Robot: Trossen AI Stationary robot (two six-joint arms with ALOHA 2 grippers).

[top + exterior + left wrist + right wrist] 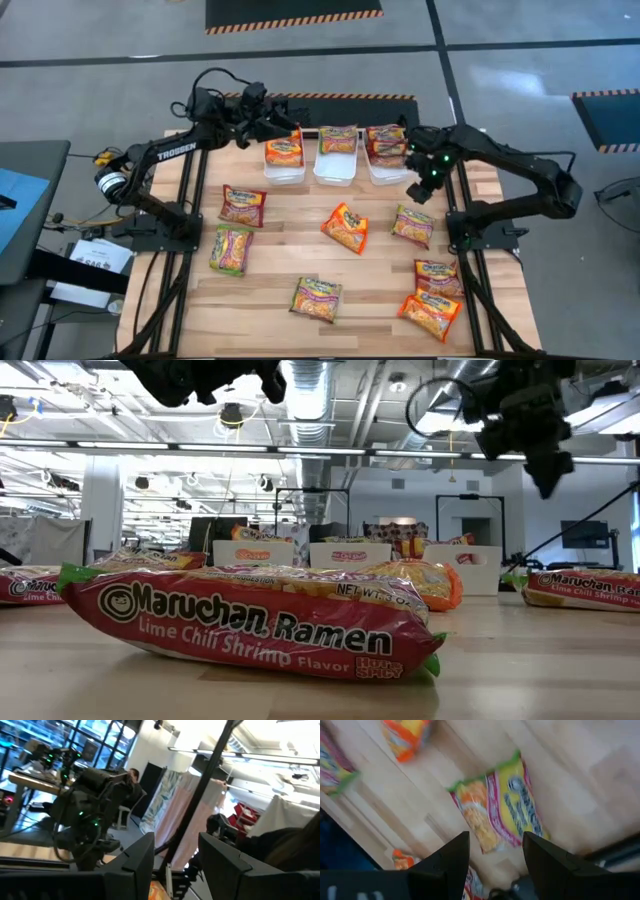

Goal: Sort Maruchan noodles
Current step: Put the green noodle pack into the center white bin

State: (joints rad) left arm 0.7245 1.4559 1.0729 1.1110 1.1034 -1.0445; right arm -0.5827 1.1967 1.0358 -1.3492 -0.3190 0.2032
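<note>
My left arm (160,155) is black, lettered TROSSEN in white. My right arm (520,170) is matching black, green lights glowing at its wrist.

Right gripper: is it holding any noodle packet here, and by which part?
Nothing is held. The right gripper hangs open above a green-edged packet lying on the table.

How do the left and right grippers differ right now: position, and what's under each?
The left gripper sits up by the left white bin; the right gripper hangs over a packet on the table. The left gripper points out into the room; the right gripper points down at a green-edged noodle packet. Both are open and empty.
</note>
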